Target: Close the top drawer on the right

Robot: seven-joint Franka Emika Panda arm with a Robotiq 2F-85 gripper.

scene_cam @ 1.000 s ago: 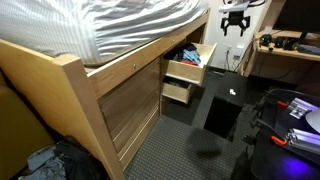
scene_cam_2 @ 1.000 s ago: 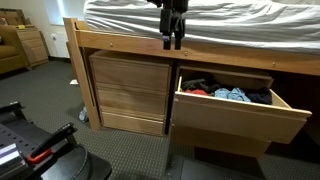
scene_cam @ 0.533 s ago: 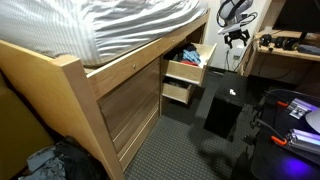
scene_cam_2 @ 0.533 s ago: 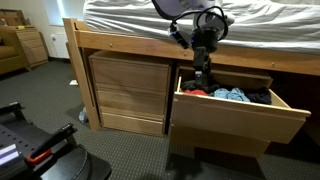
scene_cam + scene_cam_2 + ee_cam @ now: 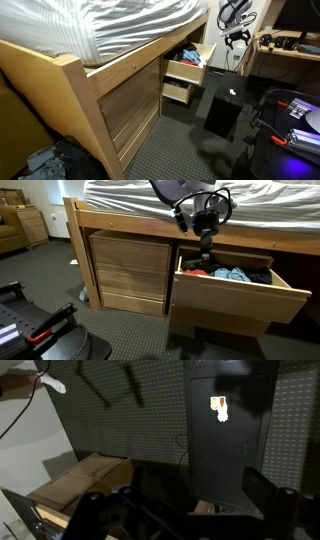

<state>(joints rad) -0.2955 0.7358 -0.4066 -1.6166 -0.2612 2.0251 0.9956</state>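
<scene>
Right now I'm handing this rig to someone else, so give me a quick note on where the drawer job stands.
Pincer: looks open and holds nothing. It hangs out in front of the top drawer, with no contact that I can see.
Top drawer: pulled well out of the bed frame, with clothes inside.
Smaller drawer beneath it: also partly out, but not part of this job.
Done: nothing yet; the top drawer's front is untouched.
Left: bring the pincer to the front of the top drawer and push it in, probably until it sits flush with the bed frame.
</scene>
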